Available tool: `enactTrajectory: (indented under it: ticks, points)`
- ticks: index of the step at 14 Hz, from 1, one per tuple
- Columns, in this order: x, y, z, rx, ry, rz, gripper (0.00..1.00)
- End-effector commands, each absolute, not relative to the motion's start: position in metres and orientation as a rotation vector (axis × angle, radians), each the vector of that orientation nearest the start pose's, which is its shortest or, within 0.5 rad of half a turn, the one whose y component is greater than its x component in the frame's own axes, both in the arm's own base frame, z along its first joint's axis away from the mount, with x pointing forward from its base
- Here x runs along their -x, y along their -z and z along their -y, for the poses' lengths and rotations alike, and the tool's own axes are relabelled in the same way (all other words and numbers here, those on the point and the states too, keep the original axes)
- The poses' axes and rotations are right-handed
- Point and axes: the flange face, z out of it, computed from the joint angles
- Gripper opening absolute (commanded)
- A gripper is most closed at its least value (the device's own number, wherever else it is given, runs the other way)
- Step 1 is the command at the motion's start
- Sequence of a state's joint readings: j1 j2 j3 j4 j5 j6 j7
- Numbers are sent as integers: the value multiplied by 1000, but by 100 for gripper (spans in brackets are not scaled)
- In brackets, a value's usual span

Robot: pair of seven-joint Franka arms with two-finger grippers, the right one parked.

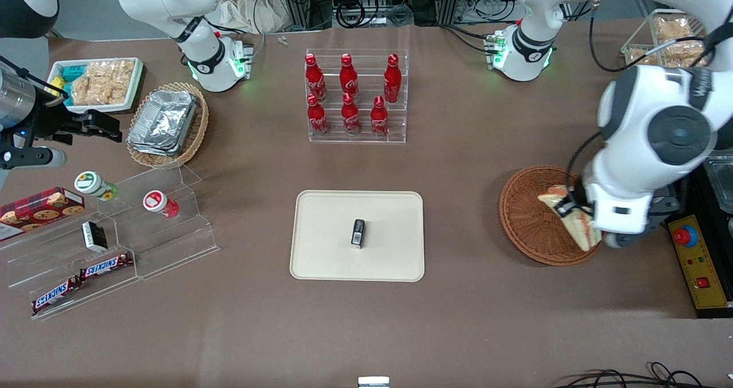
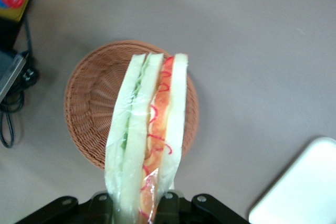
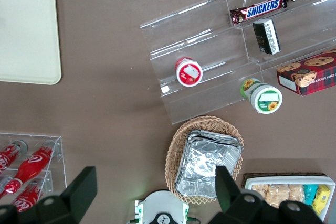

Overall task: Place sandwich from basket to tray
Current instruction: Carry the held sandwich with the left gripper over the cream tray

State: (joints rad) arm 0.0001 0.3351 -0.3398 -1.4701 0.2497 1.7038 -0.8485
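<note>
Currently, progress: the sandwich [image 2: 149,135] is gripped and appears raised above the basket [image 1: 529,228], so the pick-up is judged done; the carry to the tray [image 1: 320,245] and the release are left.

Gripper: the left gripper [image 2: 132,203] is seen over the basket's edge, at the working arm's end of the table; its jaws are pressed onto the sandwich's wrapped lower end.

Sandwich position: it is held over the basket, not resting in it as far as can be judged.

Sandwich orientation: in the wrist view, the long axis runs straight out from the gripper, with the filling edge shown; in the front view the wedge is tilted, one end toward the camera.

Tray: it lies well apart, toward the table's middle; a small dark object [image 1: 358,233] is already on it.
</note>
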Motion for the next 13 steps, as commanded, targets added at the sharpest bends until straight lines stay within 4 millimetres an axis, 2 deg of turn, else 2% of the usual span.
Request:
enactTrajectory:
  ticks: [1,2,4,6,8,10,11,13]
  points:
    - [-646,-466,249,2946,-1,409,0]
    - [-643,-457,283,2978,21,374,0]
    - [-646,-422,331,3058,106,414,0]
    - [-634,-373,384,3106,101,371,0]
    - [-623,-332,411,3119,59,405,0]
    - [-611,-295,432,3123,28,350,0]
    - [-609,-276,438,3129,22,322,0]
    - [-606,-252,444,3145,16,304,0]
